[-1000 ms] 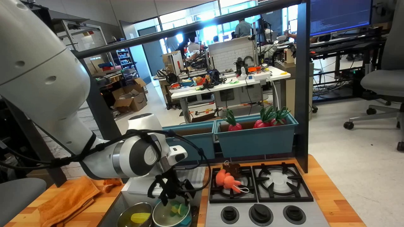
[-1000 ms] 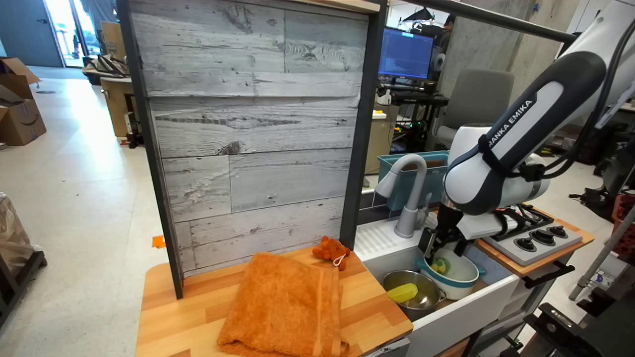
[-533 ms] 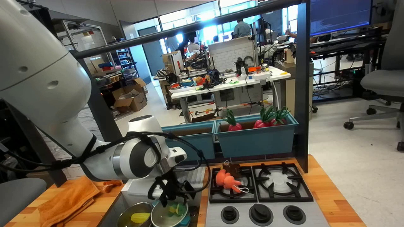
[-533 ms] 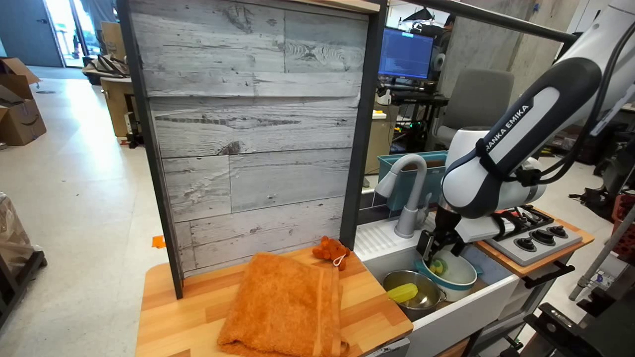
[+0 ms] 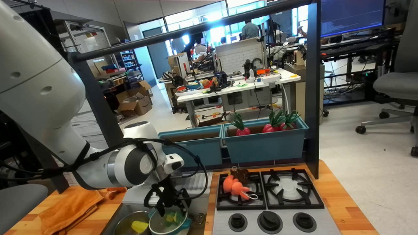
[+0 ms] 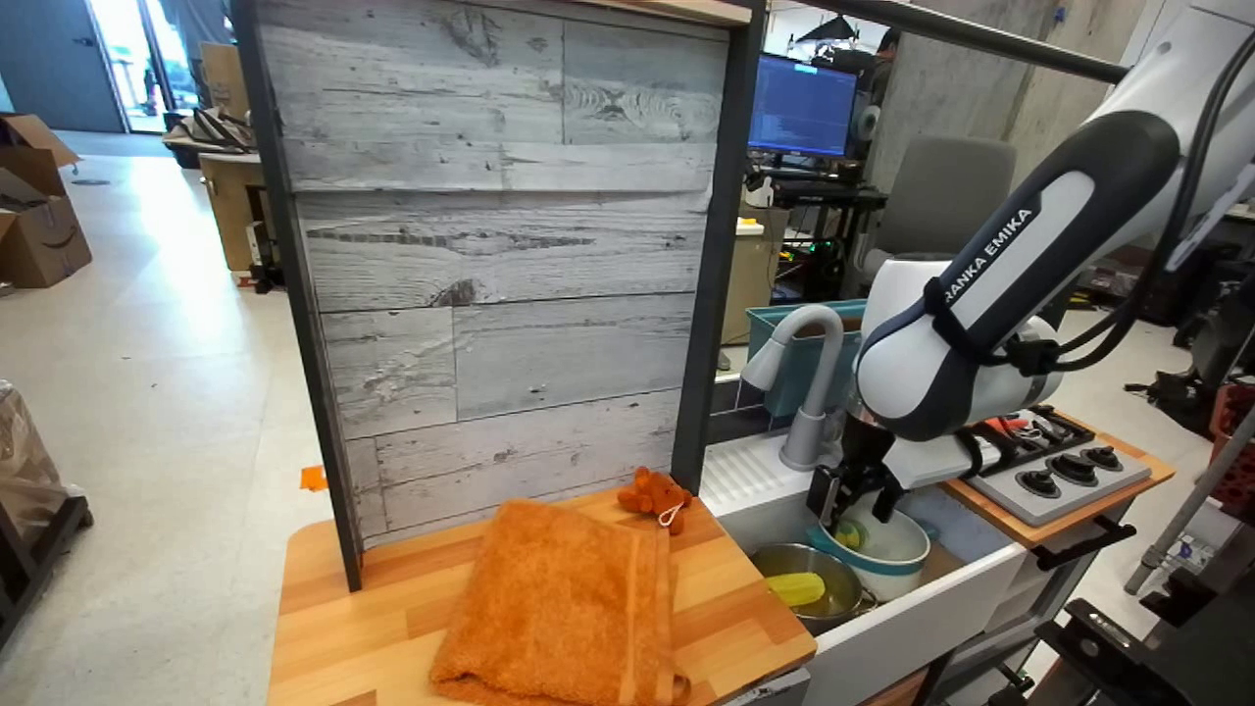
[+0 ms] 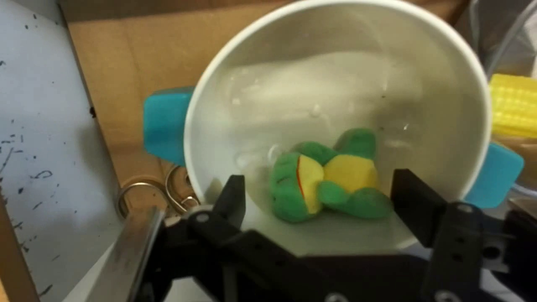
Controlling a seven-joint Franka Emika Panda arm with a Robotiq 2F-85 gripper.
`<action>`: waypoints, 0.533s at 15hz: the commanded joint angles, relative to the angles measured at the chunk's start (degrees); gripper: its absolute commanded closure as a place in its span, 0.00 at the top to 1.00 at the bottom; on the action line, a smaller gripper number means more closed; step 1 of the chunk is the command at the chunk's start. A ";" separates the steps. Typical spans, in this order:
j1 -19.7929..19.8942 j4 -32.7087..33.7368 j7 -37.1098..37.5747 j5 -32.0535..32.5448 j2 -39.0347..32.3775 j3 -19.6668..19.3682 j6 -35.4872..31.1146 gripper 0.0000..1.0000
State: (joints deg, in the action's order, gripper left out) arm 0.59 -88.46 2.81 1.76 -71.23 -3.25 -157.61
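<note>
Claw (image 7: 319, 183), one; fingers (image 7: 235, 193) spread wide over the white pot (image 7: 319, 84), nothing gripped

Step in hand, as judged: lining up on the green plush (image 7: 335, 174); it lies inside the white pot and, in the wrist view, between the fingers; whether either finger touches it cannot be told; the next move seems to call for a straight descent without knocking the white pot, then an even squeeze on a soft body.

Count, left to right: orange cloth (image 5: 70, 210), one, folded, on the wooden surface (image 6: 377, 628); orange plush (image 6: 652, 495), one, just beside the orange cloth; steel pot (image 6: 804, 559), one, in the sink (image 6: 912, 628), with corn cob (image 6: 796, 589), one, inside; white pot, one, just beside the steel pot, with teal handles (image 7: 168, 126), two; green plush, one; blue planters (image 5: 264, 148), two, behind in an exterior view; radishes (image 5: 271, 128), three, all in the planter farther right there; stove (image 5: 252, 225), one, with grates (image 5: 295, 206), two, and knobs (image 5: 270, 222), three; coral plush (image 5: 235, 187), one, on the left-hand grate; brown item (image 5: 242, 174), one, beside it, partly hidden, kind not clear.
</note>
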 commanded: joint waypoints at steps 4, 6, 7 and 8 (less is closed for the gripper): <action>-7.55 -5.18 8.33 -0.10 2.28 -5.23 -0.94 1.00; -8.46 -5.88 9.02 0.08 2.54 -5.78 -0.89 0.97; -8.74 -6.07 9.31 0.09 2.60 -6.05 -0.91 0.93; -8.78 -6.31 9.37 0.07 2.71 -6.09 -0.93 0.94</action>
State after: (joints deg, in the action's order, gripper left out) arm -6.89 -91.87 11.01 1.76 -69.99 -8.54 -157.61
